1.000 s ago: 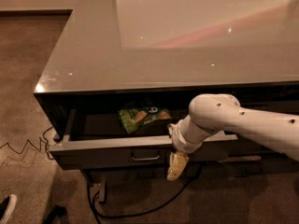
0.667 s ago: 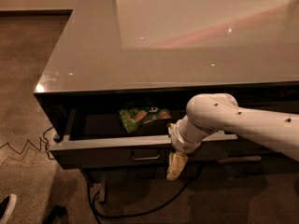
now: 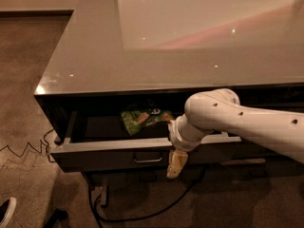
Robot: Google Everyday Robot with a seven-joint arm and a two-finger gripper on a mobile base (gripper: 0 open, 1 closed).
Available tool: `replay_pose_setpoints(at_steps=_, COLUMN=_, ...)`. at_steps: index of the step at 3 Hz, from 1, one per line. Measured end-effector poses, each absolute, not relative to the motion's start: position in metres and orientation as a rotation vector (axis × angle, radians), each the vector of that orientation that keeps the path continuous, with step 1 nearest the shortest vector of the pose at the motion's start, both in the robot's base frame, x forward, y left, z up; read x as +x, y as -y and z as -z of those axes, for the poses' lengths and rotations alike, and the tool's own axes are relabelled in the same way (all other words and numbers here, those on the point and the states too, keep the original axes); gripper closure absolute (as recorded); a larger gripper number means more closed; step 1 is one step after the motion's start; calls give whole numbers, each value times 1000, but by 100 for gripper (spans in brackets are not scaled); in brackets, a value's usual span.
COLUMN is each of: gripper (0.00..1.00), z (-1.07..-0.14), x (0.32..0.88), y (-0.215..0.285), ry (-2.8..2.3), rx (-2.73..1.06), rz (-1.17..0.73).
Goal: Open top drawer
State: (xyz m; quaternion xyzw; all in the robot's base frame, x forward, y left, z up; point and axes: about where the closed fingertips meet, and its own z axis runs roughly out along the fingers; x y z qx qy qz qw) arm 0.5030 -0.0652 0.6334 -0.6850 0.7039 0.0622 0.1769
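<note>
The top drawer is a wide, shallow dark drawer under the glossy grey countertop. It stands pulled out part way, with its inside in view. Its small bar handle sits at the centre of the flat front. A green snack bag lies inside the drawer. My white arm reaches in from the right over the drawer's front edge. My gripper hangs down in front of the drawer front, just right of the handle.
Black cables and a power strip lie on the floor under the cabinet. A thin wire zigzags on the floor at the left. A shoe tip shows at the bottom left corner.
My arm has shifted slightly to the left. The drawer stays pulled out about the same amount.
</note>
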Motion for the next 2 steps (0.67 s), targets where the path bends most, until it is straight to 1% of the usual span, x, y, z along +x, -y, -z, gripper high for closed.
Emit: replay_pose_setpoints(at_steps=2, gripper=0, z=-630, x=503, y=74, ry=-2053, rx=-1955, rz=-71)
